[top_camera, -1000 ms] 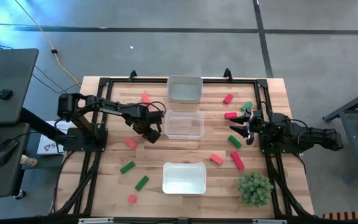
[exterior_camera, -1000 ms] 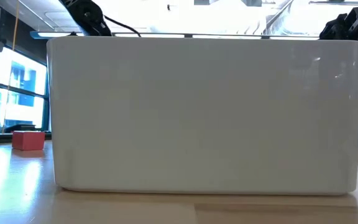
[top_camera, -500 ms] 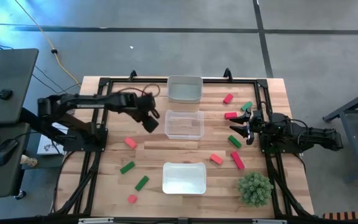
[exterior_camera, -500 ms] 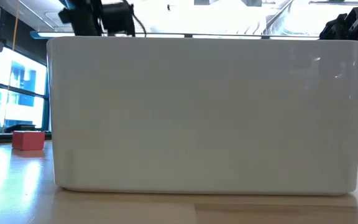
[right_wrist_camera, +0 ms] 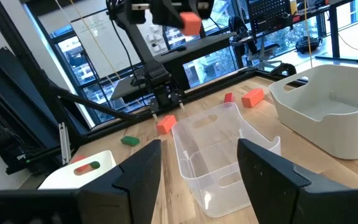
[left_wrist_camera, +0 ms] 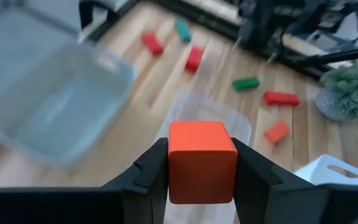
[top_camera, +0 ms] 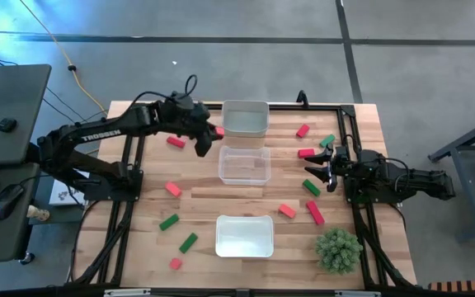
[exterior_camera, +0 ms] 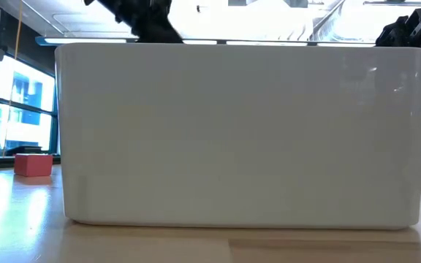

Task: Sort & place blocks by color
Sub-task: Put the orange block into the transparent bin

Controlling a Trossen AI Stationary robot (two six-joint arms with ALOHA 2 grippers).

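My left gripper (top_camera: 210,134) is shut on an orange-red block (left_wrist_camera: 202,162), high above the table at the left edge of the gap between the far grey tray (top_camera: 245,118) and the middle clear tray (top_camera: 244,165). The block also shows in the right wrist view (right_wrist_camera: 191,22). My right gripper (right_wrist_camera: 197,180) is open and empty at the table's right side (top_camera: 330,165). Loose blocks lie flat on the table: crimson (top_camera: 306,153), green (top_camera: 312,187), orange-red (top_camera: 287,210), pink (top_camera: 172,189). My left gripper pinches the orange-red block by two opposite sides (left_wrist_camera: 169,163) between its two fingers. The fingers slant down from above. The block is lifted clear, by the far grey tray's near left corner, with one square end facing the wrist camera.
A white tray (top_camera: 244,235) stands near the front edge and fills the low view (exterior_camera: 240,131). A bushy green plant (top_camera: 338,250) stands at the front right. More blocks lie at the far right (top_camera: 303,130), the left (top_camera: 176,142) and the front left (top_camera: 188,242).
My left gripper has risen and gone toward the table's far edge and a little to the right, from beside the clear tray's left wall to the gap between the far tray and the clear tray. My right arm has kept still.
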